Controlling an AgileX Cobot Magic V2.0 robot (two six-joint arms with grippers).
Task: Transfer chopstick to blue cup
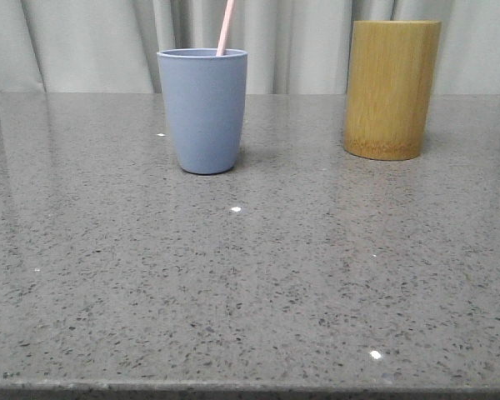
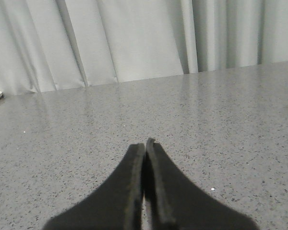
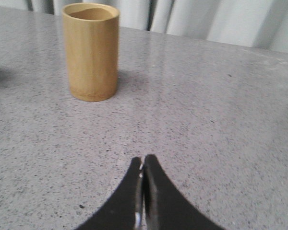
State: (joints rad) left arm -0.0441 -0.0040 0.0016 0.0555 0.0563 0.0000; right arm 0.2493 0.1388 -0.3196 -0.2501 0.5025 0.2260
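Left gripper (image 2: pixel 145 148): black, tapering fingers pressed together tip to tip, nothing between them. It hung low over bare speckled grey stone, pointing toward the pale curtain (image 2: pixel 134 38) at the far edge.

Right gripper (image 3: pixel 143 163): same black fingers, likewise closed flat against each other and holding nothing. It sat low above the tabletop, aimed past the tall yellow-brown bamboo cylinder cup (image 3: pixel 91 52), which stood well apart from its tips.

Chopstick, thin pale pink stick (image 1: pixel 225 27): standing inside the matte grey-blue smooth tumbler (image 1: pixel 203 110), leaning against the rim at the cup's right side, its upper end running out of the front view. The blue cup stood upright toward the back left of the speckled grey stone table (image 1: pixel 250 283); the bamboo cup stood upright at back right, well apart from it.

Step in hand, by judgement: the transfer looked complete, with the stick lodged in its target and both arms drawn clear. The next move called for little beyond keeping both grippers away from the cups, since a knock to the tumbler could tip the stick out.
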